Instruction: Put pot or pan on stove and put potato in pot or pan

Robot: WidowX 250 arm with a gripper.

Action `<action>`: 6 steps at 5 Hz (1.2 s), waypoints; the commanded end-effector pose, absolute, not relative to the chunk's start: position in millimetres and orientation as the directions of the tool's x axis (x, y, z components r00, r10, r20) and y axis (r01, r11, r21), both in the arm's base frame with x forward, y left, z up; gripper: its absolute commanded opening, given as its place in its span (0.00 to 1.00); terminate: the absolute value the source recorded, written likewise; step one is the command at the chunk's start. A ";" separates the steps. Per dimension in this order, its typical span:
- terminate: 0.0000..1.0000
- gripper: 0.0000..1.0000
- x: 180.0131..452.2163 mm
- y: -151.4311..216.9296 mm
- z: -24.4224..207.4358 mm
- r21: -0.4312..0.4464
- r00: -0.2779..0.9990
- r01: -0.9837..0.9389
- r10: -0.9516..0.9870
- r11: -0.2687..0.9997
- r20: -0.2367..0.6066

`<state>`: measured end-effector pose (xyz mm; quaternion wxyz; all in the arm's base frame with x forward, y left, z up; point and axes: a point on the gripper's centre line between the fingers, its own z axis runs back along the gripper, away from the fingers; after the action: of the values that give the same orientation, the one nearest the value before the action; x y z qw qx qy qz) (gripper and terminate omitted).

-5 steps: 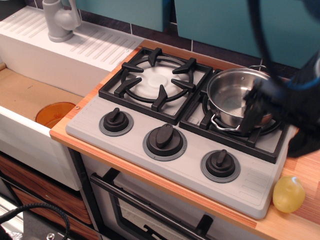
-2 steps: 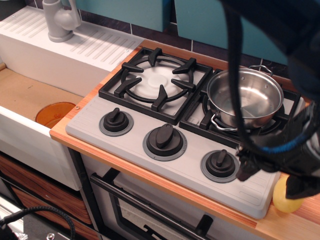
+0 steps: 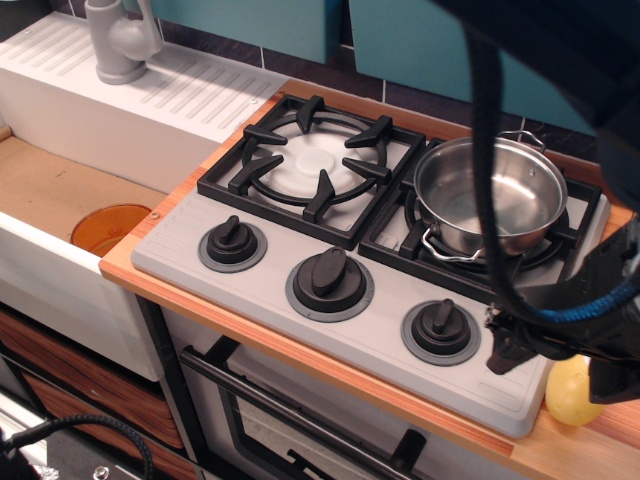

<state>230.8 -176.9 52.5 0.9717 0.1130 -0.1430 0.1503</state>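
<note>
The shiny steel pot (image 3: 490,195) stands on the right burner grate of the grey stove (image 3: 330,330) and holds nothing. The pale-yellow potato (image 3: 566,393) lies on the wooden counter just off the stove's front right corner. My black gripper (image 3: 560,362) hangs right over the potato and hides its top. The jaws stand open, one finger (image 3: 505,352) over the stove's corner and the other to the potato's right. I cannot tell whether they touch the potato.
A black cable (image 3: 485,150) from my arm crosses in front of the pot. The left burner grate (image 3: 315,160) is bare. An orange disc (image 3: 108,228) lies in the sink basin on the left, with a grey faucet (image 3: 120,40) on the white unit behind.
My gripper has left the pot's right rim, come toward the front right and dropped over the potato. The pot has stayed on the right burner.
</note>
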 end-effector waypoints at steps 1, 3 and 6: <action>0.00 1.00 243.4 -196.5 53.2 0.112 0.883 -0.356 0.295 0.928 0.366; 0.00 1.00 244.5 -202.8 39.1 0.113 0.862 -0.373 0.299 0.921 0.409; 0.00 1.00 259.4 -202.5 17.7 0.085 0.842 -0.361 0.285 0.929 0.458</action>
<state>249.4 -199.8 7.8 0.9578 0.0926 -0.2164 0.1647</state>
